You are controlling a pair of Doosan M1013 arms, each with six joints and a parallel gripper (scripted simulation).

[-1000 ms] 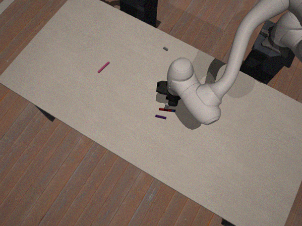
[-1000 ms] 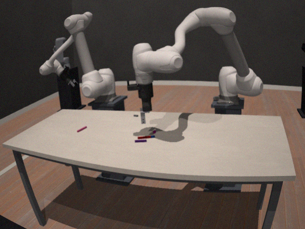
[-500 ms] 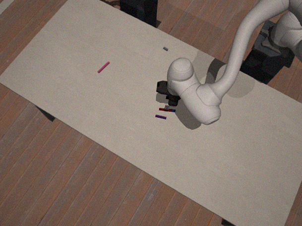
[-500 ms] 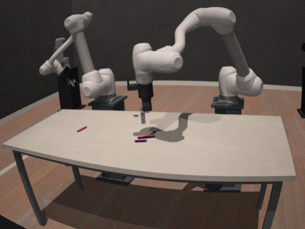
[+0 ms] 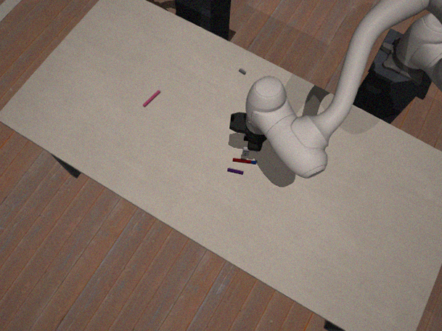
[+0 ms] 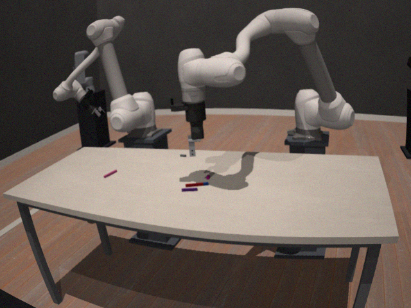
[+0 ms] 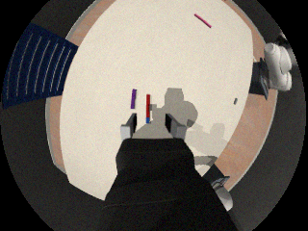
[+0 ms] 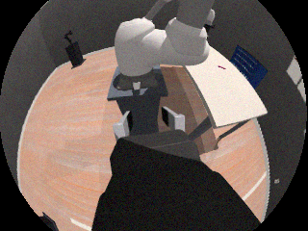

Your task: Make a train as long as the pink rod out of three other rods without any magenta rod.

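Observation:
A red rod (image 5: 241, 160) (image 6: 194, 184) (image 7: 148, 105) lies flat, its end against a blue rod (image 5: 254, 162) (image 6: 205, 183) (image 7: 147, 120) in one line. A purple rod (image 5: 235, 171) (image 6: 189, 190) (image 7: 134, 98) lies beside them, apart. A short grey rod (image 5: 242, 71) (image 6: 182, 155) (image 7: 236, 101) lies near the arms' edge. The pink rod (image 5: 151, 98) (image 6: 110, 173) (image 7: 202, 20) (image 8: 221, 67) lies alone. My left gripper (image 6: 191, 149) (image 7: 151, 118) is open and empty above the red and blue rods. My right gripper (image 6: 97, 111) (image 8: 146, 115) is open and empty, away from the table.
A magenta rod (image 6: 208, 177) lies close behind the blue rod in the exterior view; the top view and the left wrist view do not show it. The table (image 5: 324, 238) (image 6: 282, 205) carries the rods. The left arm reaches over its middle and casts a shadow there.

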